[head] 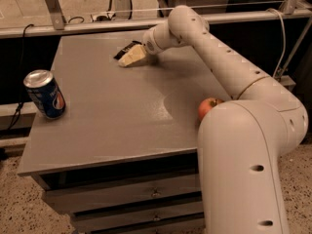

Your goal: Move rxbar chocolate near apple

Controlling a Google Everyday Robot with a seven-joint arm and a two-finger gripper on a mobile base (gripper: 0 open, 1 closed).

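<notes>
Your cream gripper (pixel 132 57), whether clamped you cannot tell, sits at the thin black rxbar chocolate wrapper (pixel 125 48); the round red apple (pixel 208 106) lies well apart, front-right.

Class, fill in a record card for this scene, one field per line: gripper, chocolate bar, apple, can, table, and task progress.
gripper: far side of the table, at the rxbar chocolate
rxbar chocolate: black wrapper, lying flat, partly covered by the gripper
apple: right side, partly hidden behind the arm
soda can: blue, upright, near the left edge
table: grey top, drawers below
progress: bar and apple far apart; move not yet done
</notes>
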